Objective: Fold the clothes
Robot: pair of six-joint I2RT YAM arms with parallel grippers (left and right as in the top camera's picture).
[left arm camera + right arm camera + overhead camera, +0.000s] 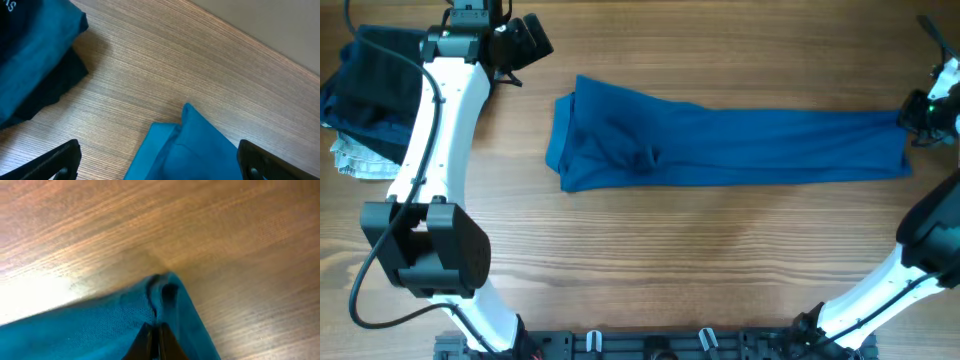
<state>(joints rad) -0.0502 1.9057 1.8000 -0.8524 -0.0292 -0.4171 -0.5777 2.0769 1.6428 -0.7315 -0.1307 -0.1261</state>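
Note:
The clothes are one mid-blue T-shirt, laid as a long narrow strip across the middle of the table, with its thicker bunched end on the left. My right gripper is at the strip's right end. In the right wrist view its fingers are pinched together on a raised fold of the blue fabric. My left gripper hovers above the back left of the table, jaws wide open and holding nothing. In the left wrist view the shirt's left corner lies below and between the spread fingers.
A pile of dark navy and black folded garments sits at the far left, also seen as a dark stack in the left wrist view. A small whitish patterned cloth pokes out beneath it. The table's back edge runs close behind the left gripper.

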